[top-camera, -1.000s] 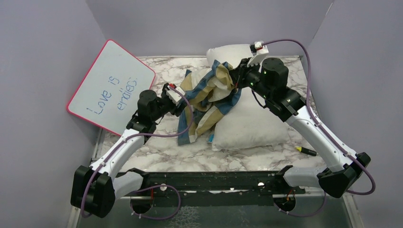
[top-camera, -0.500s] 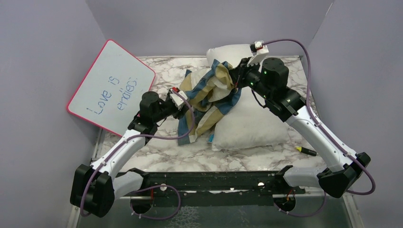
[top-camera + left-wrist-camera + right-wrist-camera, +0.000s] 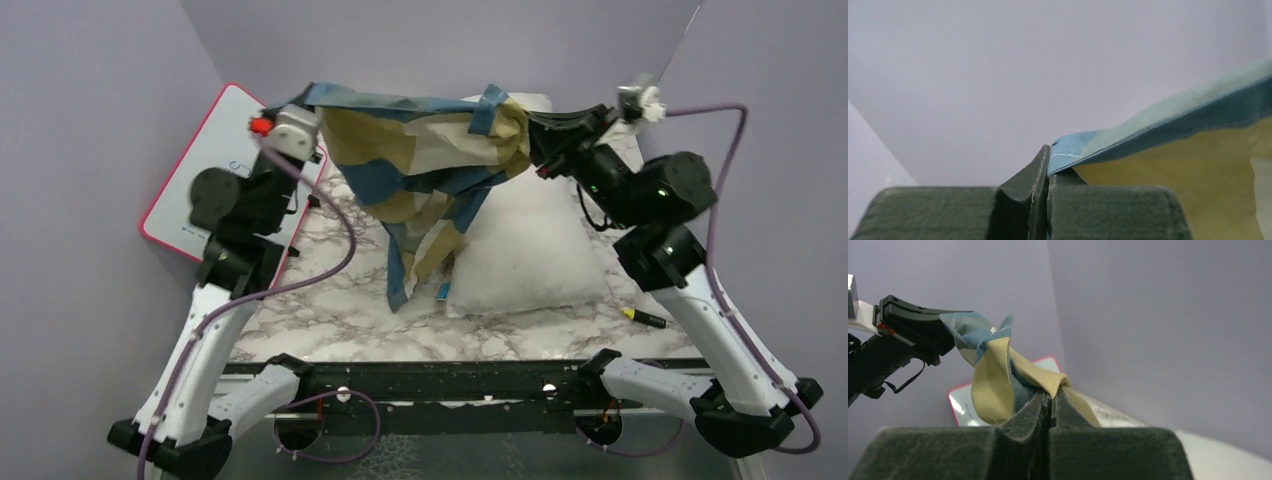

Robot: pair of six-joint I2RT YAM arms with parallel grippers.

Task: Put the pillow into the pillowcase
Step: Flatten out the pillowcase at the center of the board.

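Both arms reach up off the tabletop (image 3: 330, 325), elbows bent, wrists high near the back wall. Left pincer (image 3: 303, 100) is clamped together on a blue-hemmed corner of the pillowcase (image 3: 430, 150); its wrist view shows the hem pinched between the jaws. Right pincer (image 3: 535, 140) is likewise closed tight on a bunched tan-and-blue fold at the other end. Pillowcase hangs stretched between the two pincers, sagging in the middle, with a long tail drooping below and between them toward the tabletop. Pillow (image 3: 530, 250) lies flat on the tabletop under the right pincer, outside the pillowcase, left edge partly covered by the hanging cloth. Pink-rimmed whiteboard (image 3: 175, 215) sits below and behind the left pincer, mostly hidden by that arm. Yellow-and-black marker (image 3: 645, 318) lies on the tabletop well below the right pincer, near the pillow's right corner.
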